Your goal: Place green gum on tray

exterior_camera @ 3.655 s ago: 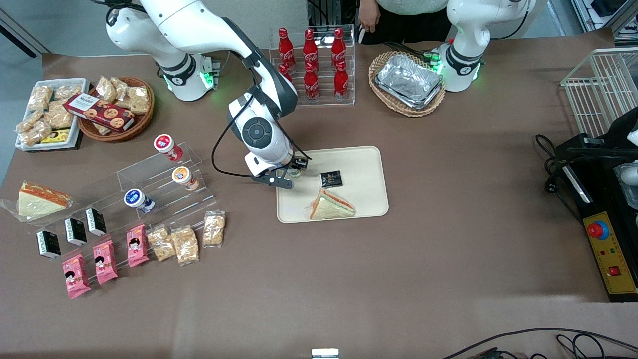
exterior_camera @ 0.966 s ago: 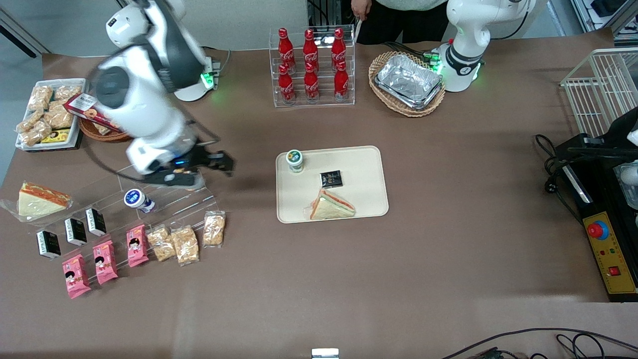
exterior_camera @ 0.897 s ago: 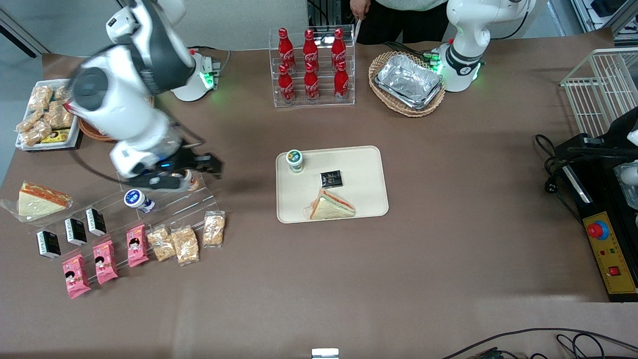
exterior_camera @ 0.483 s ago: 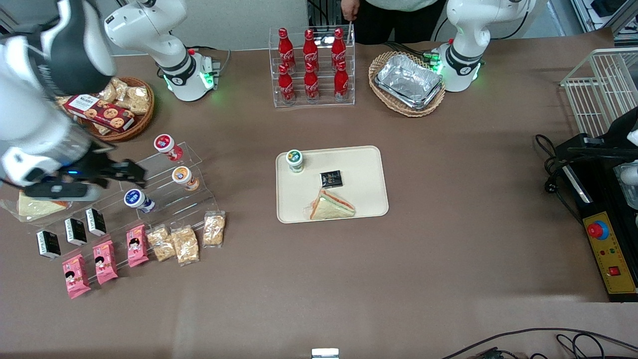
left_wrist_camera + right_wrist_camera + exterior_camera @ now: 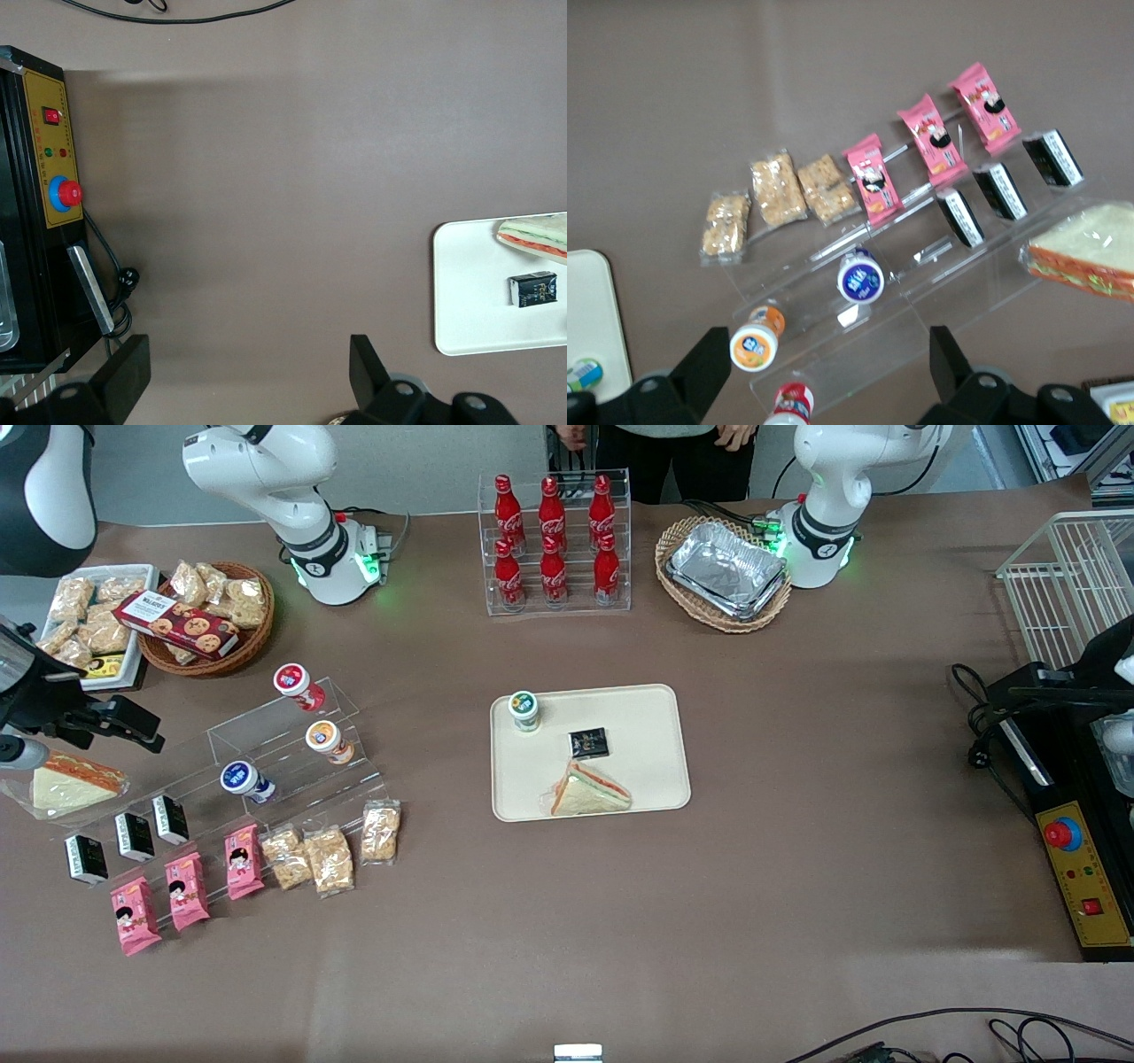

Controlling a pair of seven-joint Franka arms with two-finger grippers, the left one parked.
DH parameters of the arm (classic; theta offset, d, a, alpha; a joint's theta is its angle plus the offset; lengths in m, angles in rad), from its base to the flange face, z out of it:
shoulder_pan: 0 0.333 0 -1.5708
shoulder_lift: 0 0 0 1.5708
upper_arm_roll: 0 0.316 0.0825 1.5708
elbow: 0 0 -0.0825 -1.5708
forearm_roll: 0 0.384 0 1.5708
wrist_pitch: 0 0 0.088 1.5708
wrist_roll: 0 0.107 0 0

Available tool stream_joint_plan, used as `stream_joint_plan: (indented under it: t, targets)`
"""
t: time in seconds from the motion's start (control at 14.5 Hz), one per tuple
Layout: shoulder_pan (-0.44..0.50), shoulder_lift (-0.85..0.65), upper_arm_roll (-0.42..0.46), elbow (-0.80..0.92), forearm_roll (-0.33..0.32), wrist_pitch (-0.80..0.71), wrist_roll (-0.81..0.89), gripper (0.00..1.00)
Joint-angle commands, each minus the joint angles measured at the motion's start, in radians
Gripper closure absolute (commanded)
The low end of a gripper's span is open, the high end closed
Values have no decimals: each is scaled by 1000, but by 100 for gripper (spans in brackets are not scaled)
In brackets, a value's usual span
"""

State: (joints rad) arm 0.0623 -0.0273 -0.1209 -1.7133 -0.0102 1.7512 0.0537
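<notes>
1. Presently, the tray sits mid-frame in the front view and holds three items: the green gum in its upper-left corner, a small black packet near the centre, and a wrapped sandwich at its lower edge.
2. Two wicker baskets are noted: one at upper left with snack bags and a cookie box, another at upper centre-right carrying a foil tray.
3. Surface: a brown table; a clear stepped rack bears red-, orange- and blue-lidded bottles.
4. Green gum stands upright, long axis vertical, lid up.
5. Gripper hangs at the left edge above the rack's end, fingers spread apart and empty.
</notes>
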Motion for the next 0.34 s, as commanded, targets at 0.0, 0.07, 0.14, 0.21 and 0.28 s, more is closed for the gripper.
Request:
stream_joint_plan:
  t: [0.0, 0.07, 0.14, 0.21, 0.28]
  targets:
    - [-82, 21, 55, 34, -17, -45, -9, 0]
    - [-100, 30, 56, 38, -14, -47, -9, 0]
    - [-110, 32, 58, 38, -13, -47, -9, 0]
    - [-111, 32, 58, 37, -13, -47, -11, 0]
    - [-114, 30, 58, 37, -13, -47, -11, 0]
